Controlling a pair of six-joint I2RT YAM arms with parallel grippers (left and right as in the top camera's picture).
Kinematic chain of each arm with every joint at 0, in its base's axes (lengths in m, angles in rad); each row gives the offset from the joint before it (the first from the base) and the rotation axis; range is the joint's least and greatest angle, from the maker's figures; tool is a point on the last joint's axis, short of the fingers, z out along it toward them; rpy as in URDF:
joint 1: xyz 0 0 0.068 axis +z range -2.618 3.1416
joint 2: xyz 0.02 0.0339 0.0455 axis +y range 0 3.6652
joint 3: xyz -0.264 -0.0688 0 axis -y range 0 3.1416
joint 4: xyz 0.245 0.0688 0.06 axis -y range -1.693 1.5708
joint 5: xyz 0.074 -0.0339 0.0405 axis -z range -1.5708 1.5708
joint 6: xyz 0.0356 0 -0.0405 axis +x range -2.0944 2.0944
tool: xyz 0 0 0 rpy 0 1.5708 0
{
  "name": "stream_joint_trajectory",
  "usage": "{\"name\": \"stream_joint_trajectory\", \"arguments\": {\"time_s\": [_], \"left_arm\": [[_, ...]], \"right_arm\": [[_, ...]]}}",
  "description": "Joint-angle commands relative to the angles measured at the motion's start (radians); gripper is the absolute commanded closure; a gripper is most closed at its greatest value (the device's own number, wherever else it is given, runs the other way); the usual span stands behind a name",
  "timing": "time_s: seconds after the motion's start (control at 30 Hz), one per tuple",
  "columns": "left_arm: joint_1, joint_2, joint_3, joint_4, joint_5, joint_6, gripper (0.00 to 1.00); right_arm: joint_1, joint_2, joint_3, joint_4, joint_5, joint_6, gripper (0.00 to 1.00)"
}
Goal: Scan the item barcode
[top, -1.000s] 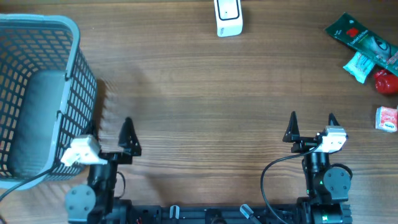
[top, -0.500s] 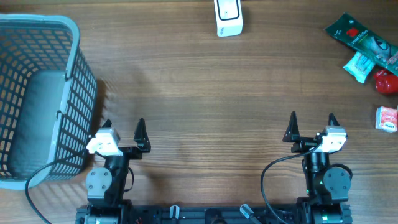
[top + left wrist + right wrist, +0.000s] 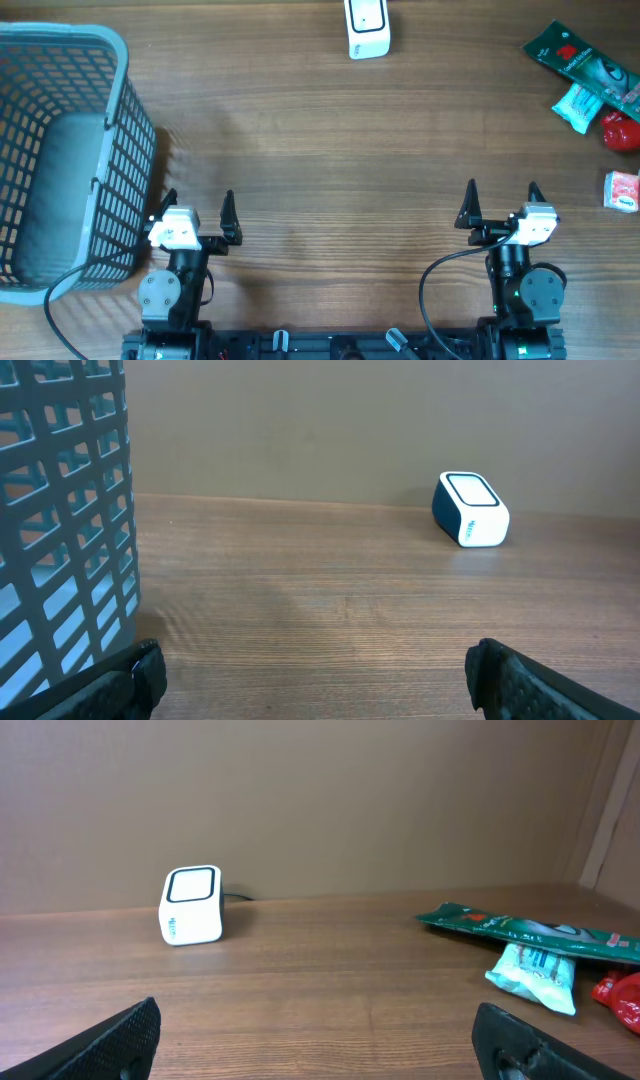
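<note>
Operator: Table (image 3: 320, 130) of brown wood, grey basket (image 3: 60, 150) at its left end. Claws?

Spotter: Left gripper (image 3: 198, 200), just beside the basket, and right gripper (image 3: 501, 190) both stand spread wide at the near edge, with nothing between the fingers.

Operator: Items to scan?

Spotter: All at the right end. Green packet (image 3: 575, 58) is the biggest: flat, likely light, with slippery film that will flop, so I'd pinch it across its middle. Scanner (image 3: 367, 28) sits mid-table at the far edge, well apart from them. Pale packet (image 3: 580, 107) lies against the green one and looks soft too. Red lump (image 3: 621, 130) just beside it looks rounded and may roll. Pink box (image 3: 622, 190) is smallest, lies apart and seems stiff, so it's the easiest hold, across its short sides. Barcodes I cannot make out
</note>
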Motion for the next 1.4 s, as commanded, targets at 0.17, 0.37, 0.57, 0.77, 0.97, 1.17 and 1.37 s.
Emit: {"name": "stream_joint_trajectory", "arguments": {"time_s": [0.17,0.37,0.57,0.77,0.97,1.17,1.37], "left_arm": [[0.007,-0.009,-0.01,0.002,0.008,0.019,0.0],[0.007,-0.009,-0.01,0.002,0.008,0.02,0.0],[0.008,-0.009,-0.01,0.002,0.008,0.02,0.0],[0.008,-0.009,-0.01,0.002,0.008,0.019,0.0],[0.071,-0.009,-0.01,0.002,0.008,0.019,0.0],[0.098,-0.009,-0.01,0.002,0.008,0.019,0.0],[0.098,-0.008,-0.01,0.002,0.008,0.019,0.0]], "right_arm": [[-0.005,-0.006,-0.001,0.003,-0.016,-0.01,0.0],[-0.005,-0.006,-0.001,0.003,-0.016,-0.011,0.0],[-0.005,-0.006,-0.001,0.002,-0.016,-0.011,0.0],[-0.005,-0.006,-0.001,0.002,-0.016,-0.011,0.0],[-0.005,-0.006,-0.001,0.002,-0.016,-0.011,0.0],[-0.005,-0.006,-0.001,0.002,-0.016,-0.011,0.0],[-0.005,-0.006,-0.001,0.002,-0.016,-0.011,0.0]]}}
